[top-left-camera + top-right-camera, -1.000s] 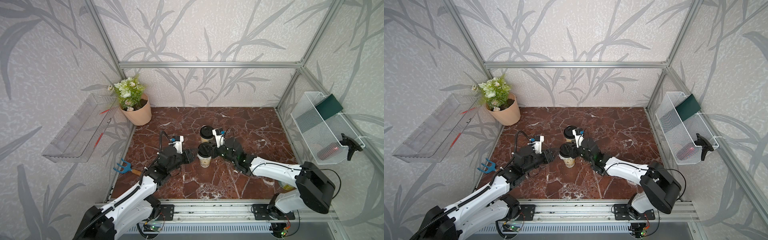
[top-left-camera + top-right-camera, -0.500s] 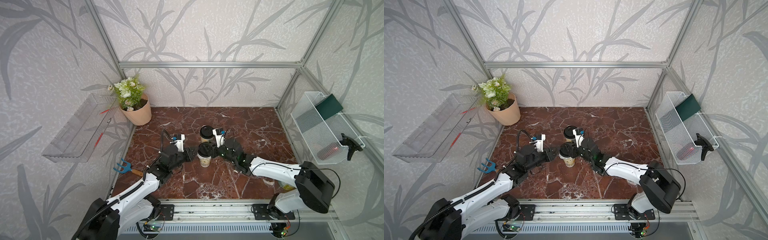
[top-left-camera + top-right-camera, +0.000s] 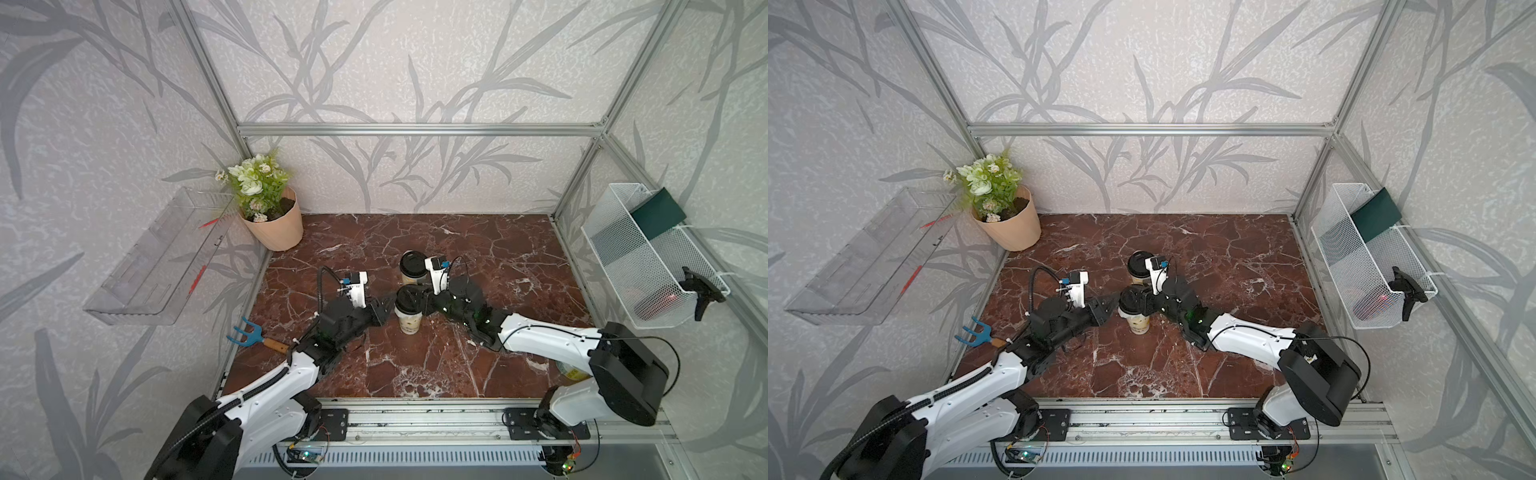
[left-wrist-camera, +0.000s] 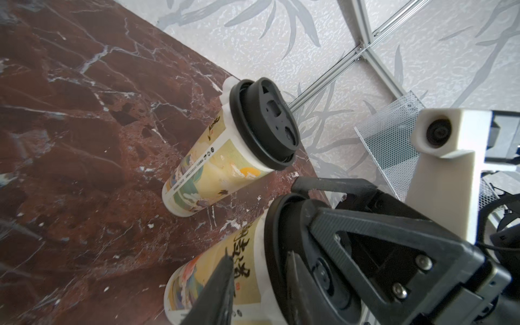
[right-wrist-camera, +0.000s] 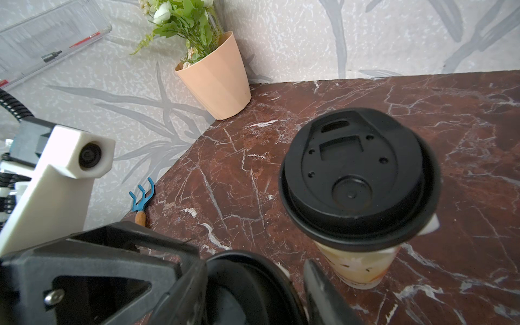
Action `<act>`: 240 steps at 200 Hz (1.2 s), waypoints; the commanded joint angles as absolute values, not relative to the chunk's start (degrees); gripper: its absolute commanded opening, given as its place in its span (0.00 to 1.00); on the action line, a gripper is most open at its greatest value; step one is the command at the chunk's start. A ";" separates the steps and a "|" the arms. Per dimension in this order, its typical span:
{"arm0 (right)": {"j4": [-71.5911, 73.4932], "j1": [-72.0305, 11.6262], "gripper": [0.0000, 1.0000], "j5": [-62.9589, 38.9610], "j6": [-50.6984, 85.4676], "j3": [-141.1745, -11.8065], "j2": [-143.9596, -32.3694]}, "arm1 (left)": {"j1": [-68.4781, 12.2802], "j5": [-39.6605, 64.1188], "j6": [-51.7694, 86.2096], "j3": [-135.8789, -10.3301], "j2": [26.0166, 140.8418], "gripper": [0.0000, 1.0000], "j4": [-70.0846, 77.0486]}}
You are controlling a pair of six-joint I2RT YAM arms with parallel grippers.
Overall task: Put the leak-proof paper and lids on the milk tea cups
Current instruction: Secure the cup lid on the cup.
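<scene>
Two milk tea cups stand mid-table, each under a black lid. The far cup (image 3: pixel 412 272) (image 5: pixel 363 270) stands free, and a white edge of leak-proof paper (image 5: pixel 430 225) pokes out under its lid (image 5: pixel 354 174). Both grippers meet at the near cup (image 3: pixel 410 324) (image 4: pixel 213 253). My right gripper (image 3: pixel 417 297) (image 5: pixel 253 264) comes from the right, shut on the near lid (image 5: pixel 247 281). From the left, my left gripper (image 3: pixel 385 308) (image 4: pixel 260 257) is shut on that lid's rim, with one finger beside the cup wall and one over the lid. Any paper on the near cup is hidden.
A peach flower pot (image 3: pixel 278 226) stands in the far left corner. A blue hand rake (image 3: pixel 249 334) lies at the table's left edge. A clear shelf (image 3: pixel 158 266) hangs on the left wall and a white mesh basket (image 3: pixel 648 266) on the right wall.
My left gripper has moved right, up to the near cup, and its jaws have narrowed onto the lid's rim. The right gripper and both cups have stayed put.
</scene>
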State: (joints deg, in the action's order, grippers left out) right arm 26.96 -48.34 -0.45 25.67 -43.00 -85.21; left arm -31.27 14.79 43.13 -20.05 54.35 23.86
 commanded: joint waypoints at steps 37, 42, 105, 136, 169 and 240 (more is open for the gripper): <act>5.36 -48.95 0.55 -0.17 22.72 -38.20 -91.22 | -31.95 14.96 40.82 -23.56 41.54 0.36 5.26; 5.44 -48.96 0.55 -0.30 22.75 -38.26 -91.45 | -32.03 15.80 41.07 -23.72 41.49 0.36 5.75; 5.89 -48.95 0.55 -0.68 22.76 -38.33 -92.02 | -32.61 21.96 41.20 -25.51 51.29 0.36 11.95; 6.23 -48.96 0.55 -0.97 22.78 -38.19 -92.28 | -32.61 21.82 41.40 -25.03 54.17 0.36 14.39; 6.22 -48.95 0.55 -0.94 22.77 -38.28 -92.12 | -32.66 21.51 41.48 -24.97 55.95 0.36 13.10; 5.89 -48.96 0.55 -0.88 22.83 -38.11 -91.48 | -32.62 17.60 43.93 -18.43 58.67 0.31 5.98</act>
